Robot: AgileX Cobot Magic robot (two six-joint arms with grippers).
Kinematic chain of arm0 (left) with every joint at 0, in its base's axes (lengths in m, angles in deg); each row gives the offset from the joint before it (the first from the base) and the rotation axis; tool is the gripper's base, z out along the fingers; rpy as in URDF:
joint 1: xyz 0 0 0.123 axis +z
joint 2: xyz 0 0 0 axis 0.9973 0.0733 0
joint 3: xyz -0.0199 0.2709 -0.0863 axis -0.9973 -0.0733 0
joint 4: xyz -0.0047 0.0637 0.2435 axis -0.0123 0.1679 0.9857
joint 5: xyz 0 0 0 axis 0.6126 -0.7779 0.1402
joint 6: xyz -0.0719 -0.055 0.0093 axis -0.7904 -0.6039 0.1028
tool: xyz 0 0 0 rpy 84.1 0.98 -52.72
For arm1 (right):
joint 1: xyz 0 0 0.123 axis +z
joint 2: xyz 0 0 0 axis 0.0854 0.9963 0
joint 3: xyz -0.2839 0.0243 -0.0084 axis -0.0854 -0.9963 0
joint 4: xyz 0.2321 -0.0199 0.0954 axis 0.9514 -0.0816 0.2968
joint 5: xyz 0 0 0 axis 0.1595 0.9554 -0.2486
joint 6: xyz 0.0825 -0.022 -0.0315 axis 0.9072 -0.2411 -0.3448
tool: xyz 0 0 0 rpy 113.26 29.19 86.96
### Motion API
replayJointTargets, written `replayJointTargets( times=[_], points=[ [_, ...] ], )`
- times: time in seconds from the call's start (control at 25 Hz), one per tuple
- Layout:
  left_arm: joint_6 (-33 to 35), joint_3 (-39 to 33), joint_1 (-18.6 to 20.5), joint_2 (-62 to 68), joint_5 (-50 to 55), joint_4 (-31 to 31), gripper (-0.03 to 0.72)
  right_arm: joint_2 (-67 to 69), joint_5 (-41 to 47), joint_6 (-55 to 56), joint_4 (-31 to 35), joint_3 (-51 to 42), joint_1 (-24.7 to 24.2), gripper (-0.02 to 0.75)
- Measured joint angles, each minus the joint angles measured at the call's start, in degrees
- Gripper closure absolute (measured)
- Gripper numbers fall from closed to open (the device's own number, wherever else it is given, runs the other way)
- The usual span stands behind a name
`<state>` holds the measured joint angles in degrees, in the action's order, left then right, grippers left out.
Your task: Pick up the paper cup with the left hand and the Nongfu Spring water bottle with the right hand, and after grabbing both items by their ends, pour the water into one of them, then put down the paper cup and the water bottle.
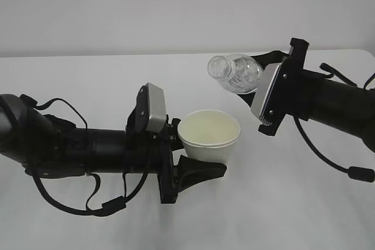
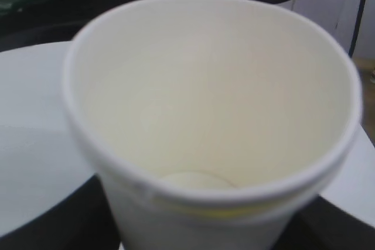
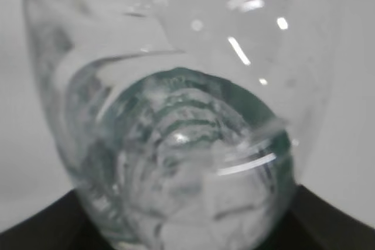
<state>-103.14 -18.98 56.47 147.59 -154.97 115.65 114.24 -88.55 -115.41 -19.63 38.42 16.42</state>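
White table (image 1: 88,215), plain wall. Left tool (image 1: 196,165) clamped round cup (image 1: 209,136) base, cup upright, lifted. Right tool (image 1: 270,95) clamped on bottle (image 1: 235,73) bottom, tilted, mouth above and just beyond cup. Step: pour starting. Next: mouth over rim, tip further.
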Motion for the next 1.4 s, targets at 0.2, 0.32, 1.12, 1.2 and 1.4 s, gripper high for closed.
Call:
replayJointTargets(
  times=[0.2, 0.32, 1.12, 1.2, 1.4],
  points=[
    [0.0, 0.0, 0.0, 0.0, 0.0, 0.2, 0.232, 0.0, 0.0, -3.9, 0.6, 0.0, 0.0, 0.289],
    [0.0, 0.0, 0.0, 0.0, 0.0, -0.2, 0.232, 0.0, 0.0, -5.4, 0.6, 0.0, 0.0, 0.289],
    [0.0, 0.0, 1.4, 0.0, 0.0, -0.8, 0.232, 0.0, -2.5, -15.2, 3.0, 0.0, 0.0, 0.289],
    [0.0, 0.0, 1.4, 0.0, 0.0, -0.3, 0.232, 0.0, -2.5, -16.9, 3.4, 0.0, 0.0, 0.289],
    [0.0, 0.0, 1.4, 0.0, 0.0, 0.1, 0.232, 0.0, -2.6, -19.1, 3.5, 0.0, 0.0, 0.289]
  ],
)
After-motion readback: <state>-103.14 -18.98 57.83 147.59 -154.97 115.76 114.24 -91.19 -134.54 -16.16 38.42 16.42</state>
